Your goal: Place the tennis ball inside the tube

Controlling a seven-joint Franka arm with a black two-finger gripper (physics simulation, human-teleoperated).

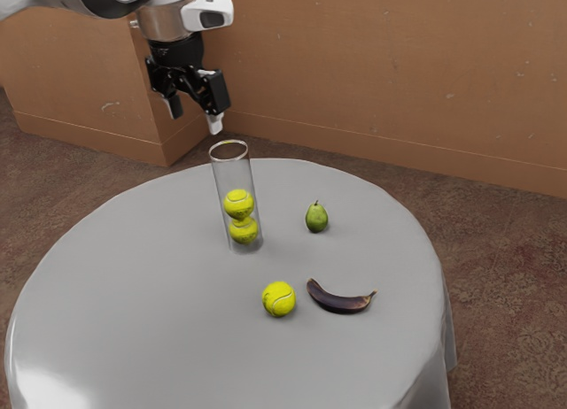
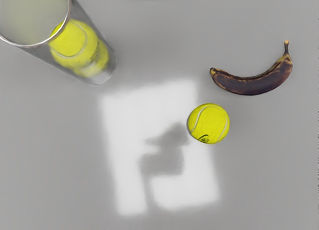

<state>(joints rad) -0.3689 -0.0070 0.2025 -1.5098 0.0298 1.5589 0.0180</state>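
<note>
In the exterior view, from its left, the gripper (image 1: 195, 116) hangs high, fingers apart and empty. Next stands the clear tube (image 1: 219, 181), two balls inside. The loose tennis ball (image 1: 279, 299) lies on the tablecloth (image 1: 159, 294), lower than the gripper and toward the exterior view's right, just beside the overripe banana (image 1: 340, 300).

Yellow tennis ball (image 1: 279, 299) lies outside the upright clear tube (image 1: 234, 173) holding 2 stacked balls (image 1: 239, 204)

Tube (image 1: 234, 173) on table (image 1: 142, 285) contains two balls (image 1: 238, 204). Exterior view: pear (image 1: 316, 219) right of tube, banana (image 1: 340, 303) right of loose ball (image 1: 279, 299).
</note>
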